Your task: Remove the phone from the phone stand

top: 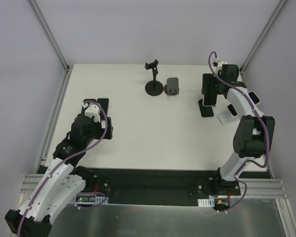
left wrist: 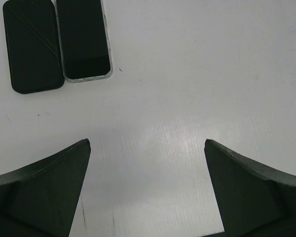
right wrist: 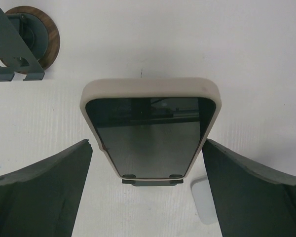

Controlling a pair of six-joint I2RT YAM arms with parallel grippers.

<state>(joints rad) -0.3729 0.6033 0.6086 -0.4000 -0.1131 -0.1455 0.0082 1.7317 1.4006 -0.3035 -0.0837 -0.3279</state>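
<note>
Phone (right wrist: 150, 128) in a beige case sits on the phone stand (right wrist: 150, 181). Its bottom edge rests on the stand's two hooks, its dark screen faces the wrist camera, and its long axis leans back with the top end pointing toward the camera. Right gripper (right wrist: 147, 143) is spread wide with a finger on each side of the phone's lower half; contact can't be told. Left gripper (left wrist: 147, 143) is also spread wide and holds nothing, above bare counter (left wrist: 197, 74), near two dark phones (left wrist: 84, 39) lying flat.
</note>
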